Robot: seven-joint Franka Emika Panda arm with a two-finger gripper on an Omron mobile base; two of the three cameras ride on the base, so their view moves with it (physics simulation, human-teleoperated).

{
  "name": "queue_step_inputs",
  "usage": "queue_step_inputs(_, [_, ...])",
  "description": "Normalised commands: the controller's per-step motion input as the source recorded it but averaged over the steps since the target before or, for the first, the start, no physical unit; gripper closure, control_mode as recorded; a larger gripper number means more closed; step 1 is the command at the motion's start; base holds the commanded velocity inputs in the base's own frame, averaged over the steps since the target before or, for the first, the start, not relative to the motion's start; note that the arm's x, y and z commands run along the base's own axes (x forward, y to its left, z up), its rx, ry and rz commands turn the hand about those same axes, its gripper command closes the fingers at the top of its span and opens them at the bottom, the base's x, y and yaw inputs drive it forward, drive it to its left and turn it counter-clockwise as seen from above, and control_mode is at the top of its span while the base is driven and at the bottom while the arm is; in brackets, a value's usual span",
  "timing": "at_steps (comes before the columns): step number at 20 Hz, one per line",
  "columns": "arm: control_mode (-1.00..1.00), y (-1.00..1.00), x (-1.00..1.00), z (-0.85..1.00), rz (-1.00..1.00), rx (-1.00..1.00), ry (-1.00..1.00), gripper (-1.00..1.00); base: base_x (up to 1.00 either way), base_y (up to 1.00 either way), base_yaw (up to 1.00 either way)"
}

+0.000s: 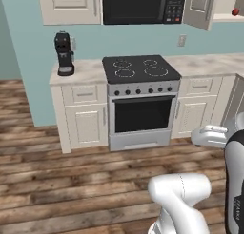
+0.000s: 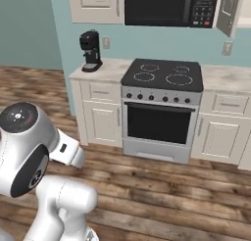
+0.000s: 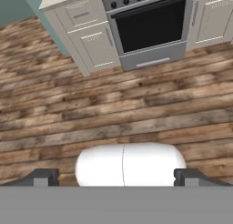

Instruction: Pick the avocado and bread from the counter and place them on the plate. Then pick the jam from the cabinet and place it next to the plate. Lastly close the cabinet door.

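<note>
The pincer (image 3: 116,176) hangs above the wooden floor (image 3: 113,109) with its two dark fingertips (image 3: 42,176) spread wide and nothing between them. Ahead of it, across the floor, stands the oven (image 3: 150,29) with a black glass door, flanked by cream base cabinets (image 3: 91,41). From the left base view, the black stovetop (image 1: 140,68) sits in the pale marble counter (image 1: 209,64), far ahead of and above the pincer, with a black coffee machine (image 1: 64,53) on the counter's left end. Higher still, above the stovetop, hangs the microwave (image 1: 143,6). Just right of the microwave, the cabinet door (image 1: 199,8) stands swung open, and the small red jam (image 1: 235,12) rests on the shelf of the cabinet (image 1: 228,18) behind it, well apart from the pincer.
</note>
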Motion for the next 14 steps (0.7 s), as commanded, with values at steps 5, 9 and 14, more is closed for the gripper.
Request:
queue_step_inputs(5, [1.00,0.00,0.00,0.00,0.00,0.00,0.00,-1.00,0.25,-0.46,-0.07])
queue_step_inputs(9, [1.00,0.00,0.00,0.00,0.00,0.00,0.00,-1.00,0.41,-0.32,-0.04])
queue_step_inputs(14, [1.00,0.00,0.00,0.00,0.00,0.00,0.00,-1.00,0.54,-0.30,-0.02])
